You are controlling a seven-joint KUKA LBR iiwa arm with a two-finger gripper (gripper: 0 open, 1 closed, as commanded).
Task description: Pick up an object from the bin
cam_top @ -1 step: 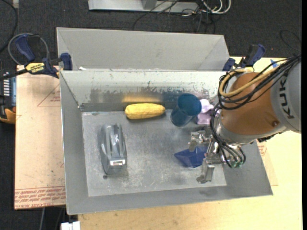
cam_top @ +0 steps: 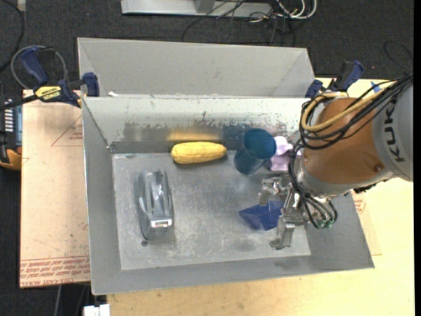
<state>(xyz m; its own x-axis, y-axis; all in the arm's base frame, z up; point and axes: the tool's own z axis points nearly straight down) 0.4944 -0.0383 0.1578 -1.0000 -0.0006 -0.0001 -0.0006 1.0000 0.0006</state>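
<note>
My gripper (cam_top: 276, 212) is low in the bin's right front part, open, with one finger (cam_top: 269, 189) toward the back and the other (cam_top: 282, 236) toward the front. A dark blue, flat, angular piece (cam_top: 255, 216) lies on the floor with its right end between those fingers. Just behind stands a blue cup (cam_top: 254, 151) with its open end up, and a pale pink thing (cam_top: 283, 155) lies right of it, partly under the arm.
A yellow corn cob (cam_top: 198, 153) lies along the back wall. A grey stapler-like tool (cam_top: 153, 203) rests on the left of the floor. The arm with its orange cover and cables overhangs the bin's right side.
</note>
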